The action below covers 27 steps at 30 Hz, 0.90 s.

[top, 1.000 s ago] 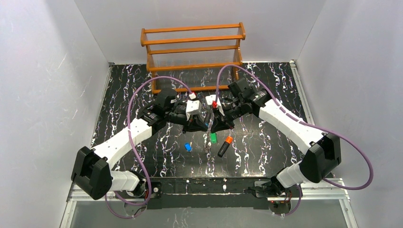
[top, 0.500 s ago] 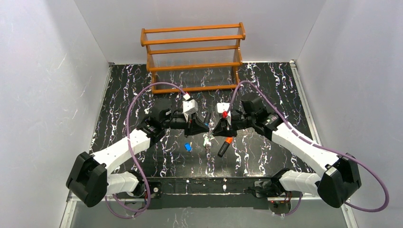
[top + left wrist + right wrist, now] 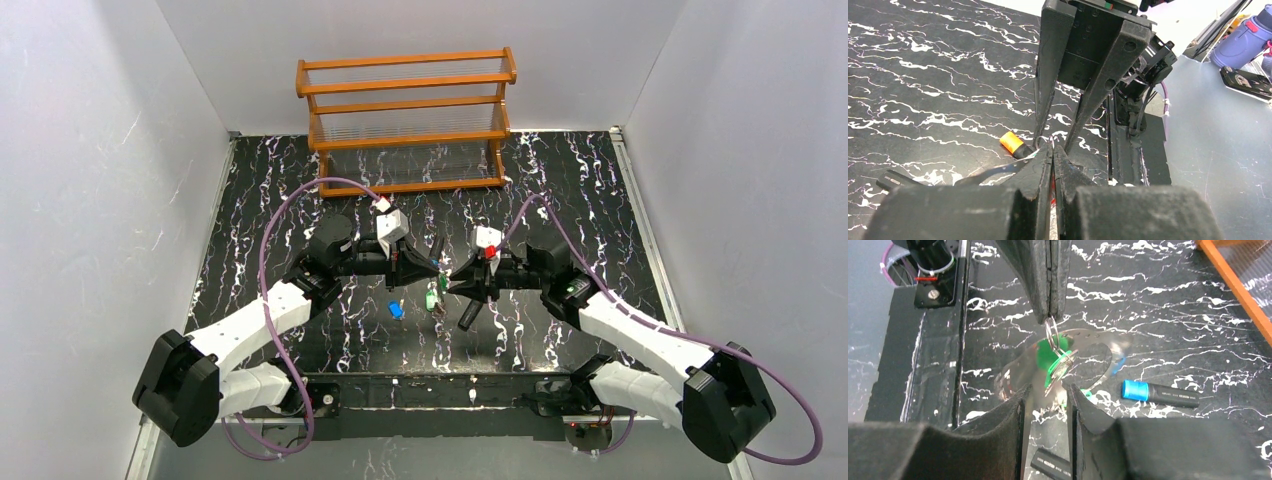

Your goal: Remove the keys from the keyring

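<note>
My left gripper [image 3: 428,267] [image 3: 1052,149] is shut on a small wire loop [image 3: 1050,333]. Two green keys [image 3: 1052,359] [image 3: 432,298] hang from the loop well above the table. The pale flat keyring [image 3: 1087,335] shows blurred behind them, with a bit of blue [image 3: 1118,364] at its right side. Its band also shows in the left wrist view [image 3: 998,170]. My right gripper [image 3: 452,287] [image 3: 1046,392] is open and faces the left one. Its fingertips are just short of the hanging keys and touch nothing. The left fingers [image 3: 1048,280] come down from the top of the right wrist view.
A black marker with a blue cap [image 3: 1158,393] [image 3: 396,310] lies behind the keys. An orange-capped marker [image 3: 1011,142] [image 3: 467,316] lies under the right gripper. An orange wooden rack [image 3: 405,110] stands at the back wall. White walls close in both sides.
Both grippers have turned. The right arm has swung lower and outward and now covers the marker's orange cap. The green keys moved slightly left and now hang from the left gripper.
</note>
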Available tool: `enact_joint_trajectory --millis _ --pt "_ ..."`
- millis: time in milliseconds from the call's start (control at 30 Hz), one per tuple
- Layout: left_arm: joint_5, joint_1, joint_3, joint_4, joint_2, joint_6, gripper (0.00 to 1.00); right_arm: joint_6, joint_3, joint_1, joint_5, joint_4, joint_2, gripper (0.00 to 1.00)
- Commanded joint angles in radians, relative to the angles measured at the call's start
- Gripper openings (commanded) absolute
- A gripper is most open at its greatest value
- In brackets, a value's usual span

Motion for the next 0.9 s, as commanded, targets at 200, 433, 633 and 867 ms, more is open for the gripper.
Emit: enact_joint_trajectory --millis 200,433,633,867 --pt "-0.003 -0.003 -0.012 0.054 -0.034 0.0 0.0 0.184 -0.106 0.0 0.091 0.398 -0.067 0.43" --pt "0.009 -0.003 -0.01 0.057 -0.032 -0.002 0.0 0.205 -0.13 0.001 0.09 0.49 -0.051 0.45" --pt "0.014 -0.003 -0.01 0.063 -0.029 -0.006 0.0 0.219 -0.118 0.0 0.048 0.544 0.003 0.45" --pt "0.017 -0.003 -0.012 0.07 -0.031 -0.011 0.0 0.227 -0.101 0.0 -0.018 0.572 0.061 0.37"
